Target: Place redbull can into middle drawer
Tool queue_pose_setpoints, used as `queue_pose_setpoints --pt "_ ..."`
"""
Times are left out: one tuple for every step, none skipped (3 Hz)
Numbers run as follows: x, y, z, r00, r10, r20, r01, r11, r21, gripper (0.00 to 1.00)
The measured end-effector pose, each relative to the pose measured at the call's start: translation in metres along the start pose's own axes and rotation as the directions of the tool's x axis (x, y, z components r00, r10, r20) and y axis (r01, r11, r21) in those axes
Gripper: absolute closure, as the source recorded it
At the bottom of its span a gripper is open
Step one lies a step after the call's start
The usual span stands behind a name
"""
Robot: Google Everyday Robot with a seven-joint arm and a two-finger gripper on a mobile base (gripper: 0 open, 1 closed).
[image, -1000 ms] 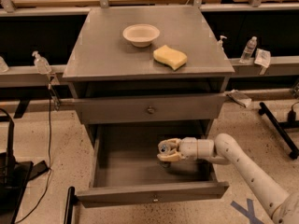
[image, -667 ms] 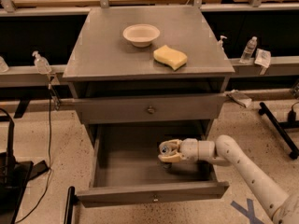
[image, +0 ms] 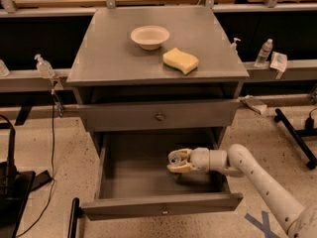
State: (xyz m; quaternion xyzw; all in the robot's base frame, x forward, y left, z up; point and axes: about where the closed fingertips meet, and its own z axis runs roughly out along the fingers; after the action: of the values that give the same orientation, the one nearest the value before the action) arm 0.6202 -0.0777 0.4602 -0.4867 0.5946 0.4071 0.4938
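Inside the middle drawer (image: 129,175), right of centre, the gripper (image: 179,161) opens around the redbull can (image: 174,159), its top facing up. Open drawer floor lies to its left.

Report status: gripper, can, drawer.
Gripper inside the open middle drawer, opening around redbull can. Can not released yet. White bowl and sponge up on the cabinet top, out of the way.

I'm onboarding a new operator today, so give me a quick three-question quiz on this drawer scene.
1. True or false: the end effector reaches into the open middle drawer, opening around the redbull can.
2. What lies beside the white bowl on the cabinet top? A) sponge B) apple C) cup
3. The upper drawer is ____.
Key: 1 true; 2 A; 3 closed.
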Motion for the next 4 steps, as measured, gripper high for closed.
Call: queue_pose_setpoints --pt "-0.0002 0.0010 0.0029 1.000 0.001 0.002 0.000 1.0000 -0.005 0.59" --pt "-0.0005 0.0020 0.0057 1.000 0.001 0.003 -0.001 1.0000 -0.010 0.36" --pt "-0.0007 0.0031 0.0086 1.000 0.002 0.005 -0.002 0.9999 -0.014 0.13" --pt "-0.0010 0.0040 0.0112 1.000 0.002 0.006 -0.002 0.9998 -0.019 0.00"
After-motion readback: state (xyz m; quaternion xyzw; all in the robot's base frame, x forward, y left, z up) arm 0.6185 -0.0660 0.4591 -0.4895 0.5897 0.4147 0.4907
